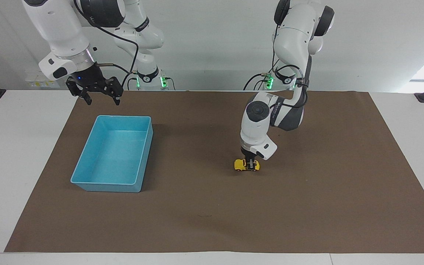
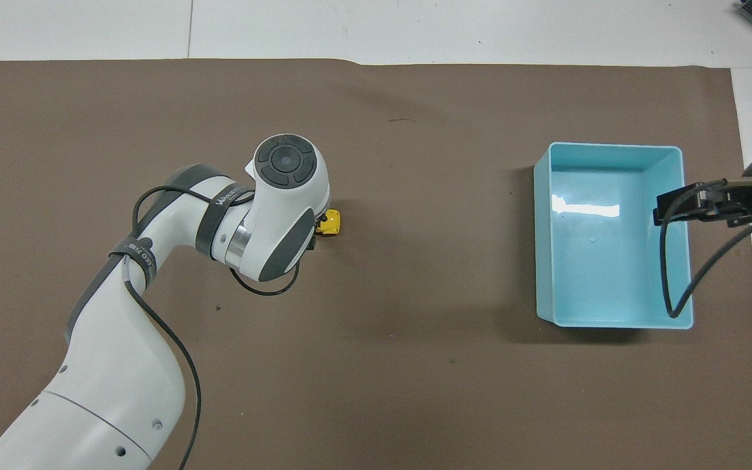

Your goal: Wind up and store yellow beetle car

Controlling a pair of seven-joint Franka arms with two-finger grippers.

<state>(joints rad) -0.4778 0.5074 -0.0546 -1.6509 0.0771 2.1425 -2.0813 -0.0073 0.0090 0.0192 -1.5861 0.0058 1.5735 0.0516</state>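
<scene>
The left gripper (image 1: 250, 166) pinches the tiny bright yellow beetle-shaped toy car (image 1: 243, 165) at one end, on the brown table mat (image 1: 307, 206), well apart from the light blue plastic bin (image 1: 87, 180). Winding it well likely means keeping the wheels pressed down while dragging it straight back. The rounded car sits upright. The right gripper (image 1: 101, 98) waits, fingers spread, high over the bin.
</scene>
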